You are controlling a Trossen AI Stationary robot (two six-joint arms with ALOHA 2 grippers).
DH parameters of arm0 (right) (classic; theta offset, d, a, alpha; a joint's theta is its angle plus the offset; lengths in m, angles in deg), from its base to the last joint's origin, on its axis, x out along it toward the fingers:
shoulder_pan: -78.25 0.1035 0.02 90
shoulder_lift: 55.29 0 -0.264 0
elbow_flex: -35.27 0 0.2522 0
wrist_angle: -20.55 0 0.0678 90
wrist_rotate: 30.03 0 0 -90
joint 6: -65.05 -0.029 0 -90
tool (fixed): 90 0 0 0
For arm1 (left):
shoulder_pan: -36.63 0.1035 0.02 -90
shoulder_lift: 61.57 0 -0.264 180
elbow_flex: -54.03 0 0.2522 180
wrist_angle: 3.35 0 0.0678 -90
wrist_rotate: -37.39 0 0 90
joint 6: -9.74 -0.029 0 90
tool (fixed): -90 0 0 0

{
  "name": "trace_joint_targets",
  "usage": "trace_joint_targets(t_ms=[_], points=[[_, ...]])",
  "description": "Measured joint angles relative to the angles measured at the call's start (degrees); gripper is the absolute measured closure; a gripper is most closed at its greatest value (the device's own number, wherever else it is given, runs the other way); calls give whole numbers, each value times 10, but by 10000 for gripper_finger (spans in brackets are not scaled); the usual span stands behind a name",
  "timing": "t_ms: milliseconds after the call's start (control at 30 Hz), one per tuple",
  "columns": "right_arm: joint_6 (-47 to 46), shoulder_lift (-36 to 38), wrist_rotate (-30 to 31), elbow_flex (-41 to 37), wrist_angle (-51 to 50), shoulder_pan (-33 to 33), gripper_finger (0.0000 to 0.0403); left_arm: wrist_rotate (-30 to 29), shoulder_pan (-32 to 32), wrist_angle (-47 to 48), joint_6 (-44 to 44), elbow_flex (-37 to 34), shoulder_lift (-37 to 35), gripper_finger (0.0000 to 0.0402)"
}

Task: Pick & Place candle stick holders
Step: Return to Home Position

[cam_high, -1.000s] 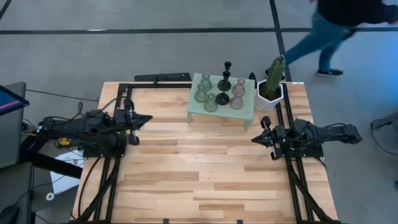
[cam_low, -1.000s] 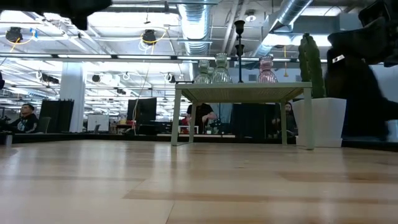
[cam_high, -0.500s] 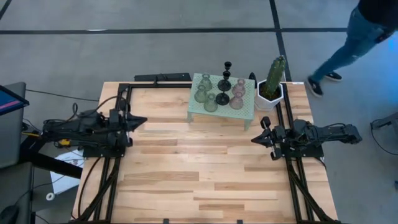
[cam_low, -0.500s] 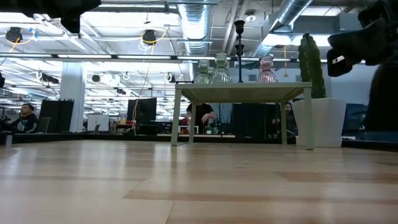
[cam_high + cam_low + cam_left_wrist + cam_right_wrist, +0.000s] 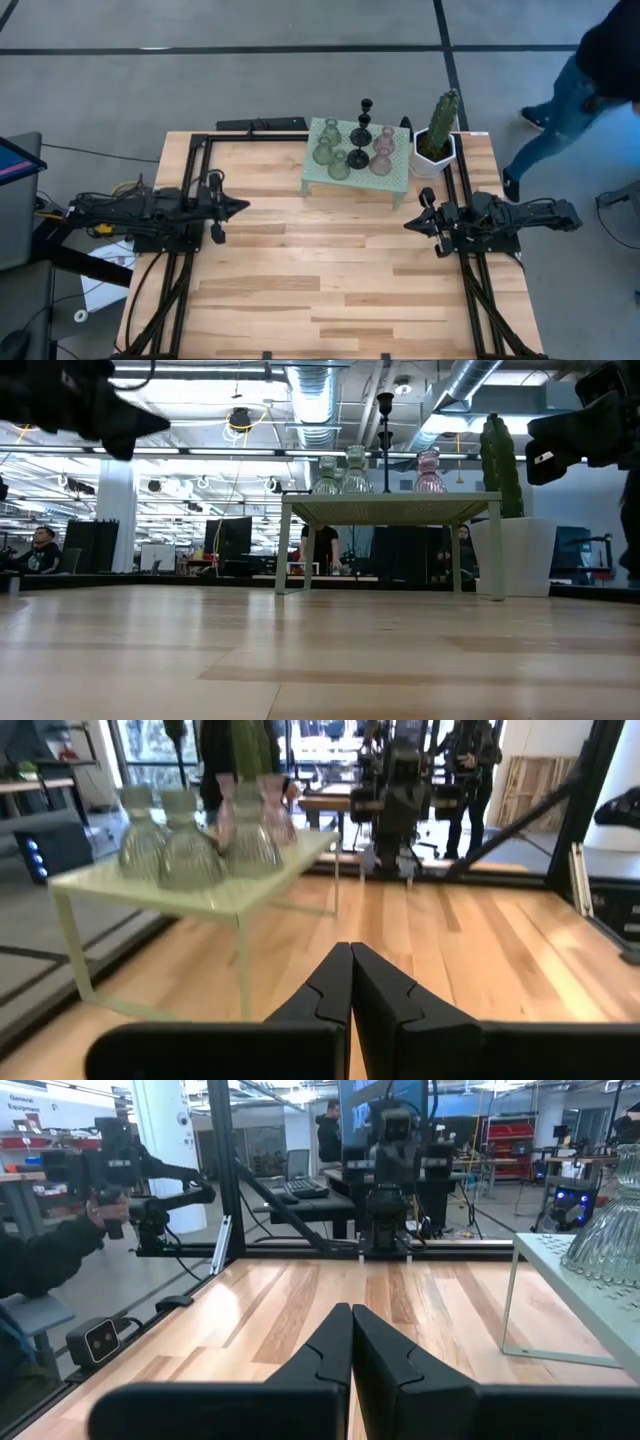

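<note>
Candle holders (image 5: 339, 166), black, green and pink, cluster on mint stand (image 5: 398, 178); left gripper (image 5: 242, 207) and right gripper (image 5: 408, 224) hover level, clenched.

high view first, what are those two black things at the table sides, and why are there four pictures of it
They are two robot arms at a wooden table. The high view looks straight down; the low view sits at table-top level; the other two come from cameras on each arm's wrist. The left gripper and the right gripper are two-finger claws; both are shut and hold nothing. Near the table's far edge stands a mint stand carrying the candle stick holders: green and pink glass ones and two thin black ones. Beside it is a cactus in a white pot.
</note>
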Motion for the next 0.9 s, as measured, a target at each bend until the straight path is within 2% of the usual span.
trace_joint_targets(t_ms=[400, 733, 900], points=[[0, 0, -1, 0, -2, 0, 403, 108, 0, -49, 3, -74, 0, 396], [29, 0, -1, 0, -2, 0, 403, 110, 0, -88, 27, -103, 0, 396], [3, 0, -1, 0, -3, 0, 403, 110, 0, -88, 31, -103, 4, 396]])
